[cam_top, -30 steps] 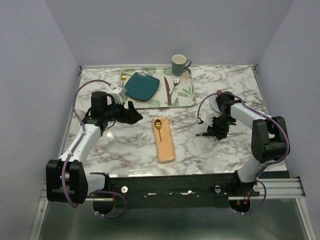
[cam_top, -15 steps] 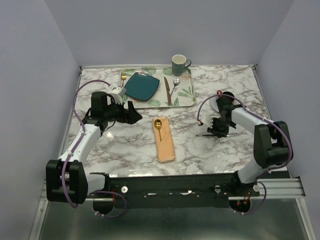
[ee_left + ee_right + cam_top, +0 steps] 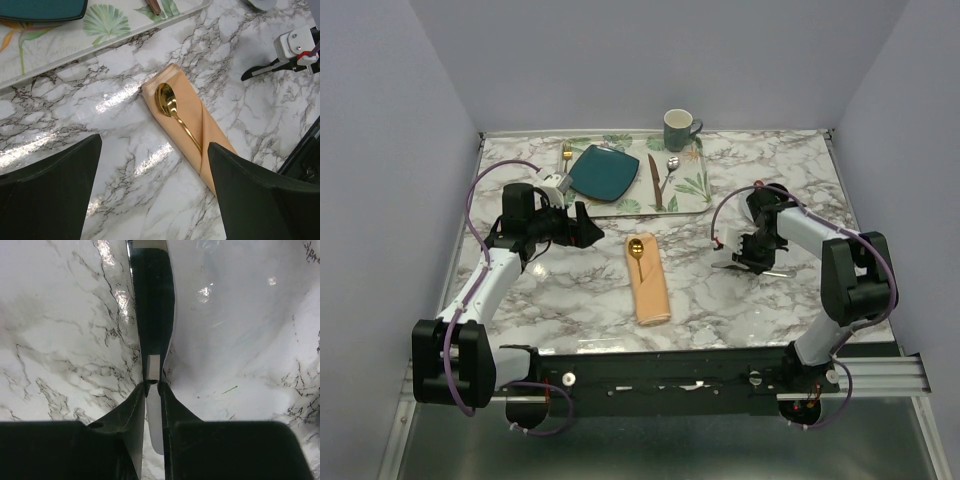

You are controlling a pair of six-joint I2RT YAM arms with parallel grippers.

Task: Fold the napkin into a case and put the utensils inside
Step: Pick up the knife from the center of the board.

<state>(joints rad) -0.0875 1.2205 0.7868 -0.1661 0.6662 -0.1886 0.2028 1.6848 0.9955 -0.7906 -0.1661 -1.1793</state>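
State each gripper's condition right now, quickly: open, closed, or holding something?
Left gripper: open, holding nothing.
Right gripper: closed on the silver-grey knife.

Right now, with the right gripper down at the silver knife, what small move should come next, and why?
Probably lift the silver knife straight up off the marble table. The right gripper pinches it where it lies flat on the marble, and the folded napkin so far holds only the gold spoon.

The peach napkin (image 3: 650, 288), folded narrow, holds the gold spoon (image 3: 635, 249), bowl exposed; the silver knife (image 3: 152, 300) lies apparently flat, apart.
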